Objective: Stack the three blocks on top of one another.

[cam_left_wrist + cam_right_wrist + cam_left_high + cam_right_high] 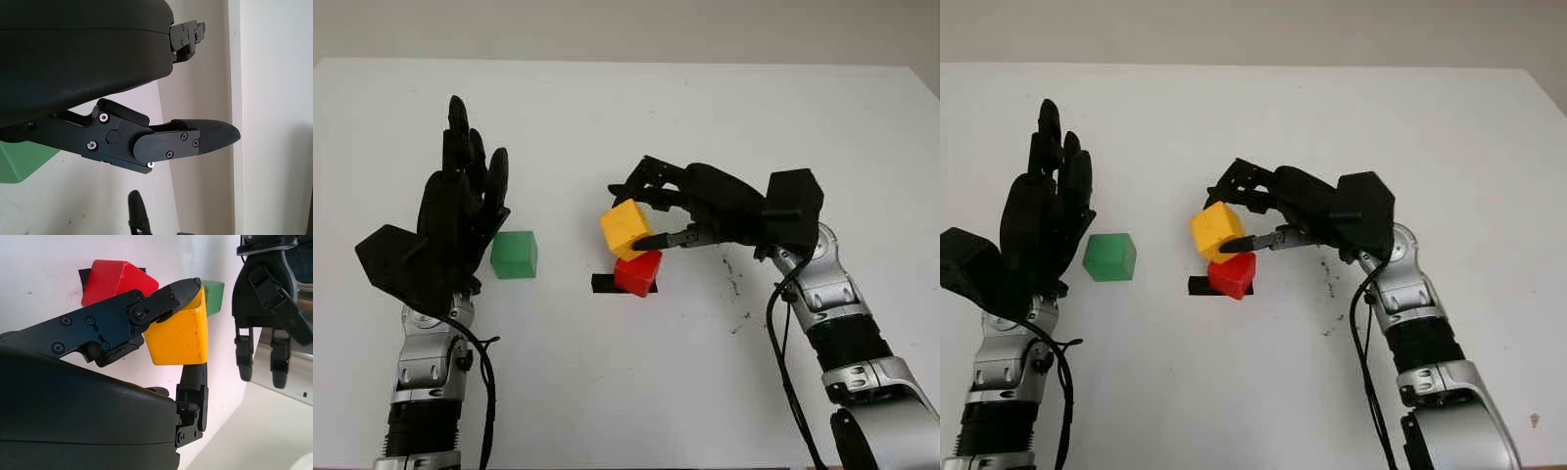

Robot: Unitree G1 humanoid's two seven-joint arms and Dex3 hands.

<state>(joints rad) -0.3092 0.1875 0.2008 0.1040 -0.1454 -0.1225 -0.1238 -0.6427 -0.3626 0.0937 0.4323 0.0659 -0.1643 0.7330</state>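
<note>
Left robot hand (460, 211) is open and holding nothing, up beside the green block (514, 255), which sits alone on the white surface (626, 372). Then the yellow block (626, 228), pinched in the right robot hand (651, 211), tilted just above the red block (638, 272) on its black marker (603, 283). These look like light, rigid cubes with smooth faces, so I'd grab opposite flat sides, not corners.

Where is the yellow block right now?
The yellow block is pinched in the right hand near the table's middle, just above the red block. The green block sits apart, beside the open left hand.
</note>
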